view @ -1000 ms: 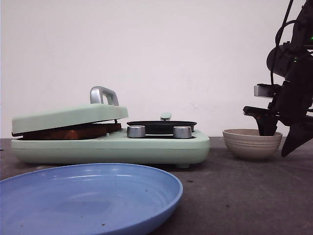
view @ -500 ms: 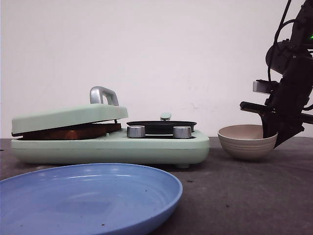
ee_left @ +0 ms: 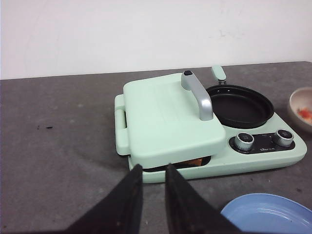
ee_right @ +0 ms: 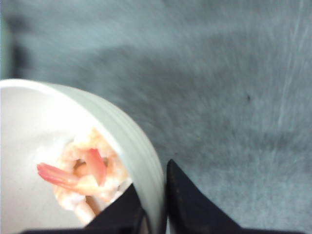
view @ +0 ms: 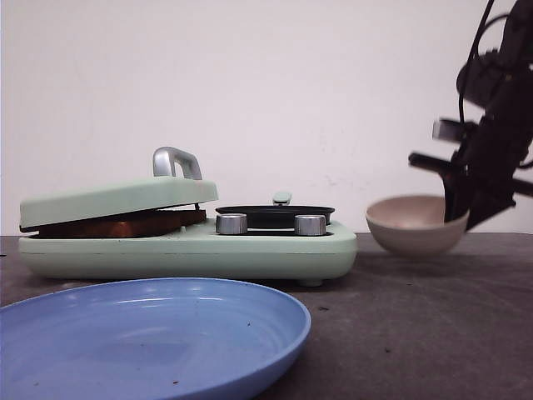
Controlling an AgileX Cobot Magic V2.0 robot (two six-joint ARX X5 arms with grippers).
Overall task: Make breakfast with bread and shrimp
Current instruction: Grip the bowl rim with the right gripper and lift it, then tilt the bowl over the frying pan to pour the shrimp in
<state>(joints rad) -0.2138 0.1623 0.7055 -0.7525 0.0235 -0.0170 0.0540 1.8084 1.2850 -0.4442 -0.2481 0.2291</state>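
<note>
Nearest in the front view, a blue plate point(view: 150, 337) fills the lower left of the frame on the dark counter point(view: 416, 333). Behind it, left to centre, sits a mint-green breakfast maker point(view: 187, 246) w/ its sandwich lid point(view: 117, 198) resting down on the bread point(view: 125, 223), which shows as a browned edge in the gap under the lid; silver handle point(view: 175, 161) on top, two silver knobs point(view: 231, 223) at centre, a small black pan point(view: 275, 213) behind them. Mid-right, the beige bowl point(view: 414, 225) hangs tilted, clear of the counter, pinched at its right rim by the right gripper point(view: 463, 218), whose dark arm fills the upper right. In the right wrist view that gripper point(ee_right: 155, 204) is clamped on the bowl point(ee_right: 131, 141) wall, one finger inside and one outside, and the shrimp point(ee_right: 83, 178) lie curled, orange-pink, inside the bowl at lower left of the frame. In the left wrist view the left gripper point(ee_left: 152, 170) sits bottom centre, fingers nearly together w/ only a narrow gap, grasping nothing, just in front of the maker point(ee_left: 195, 131); the bowl's edge point(ee_left: 300, 107) w/ shrimp shows at the right border.
</note>
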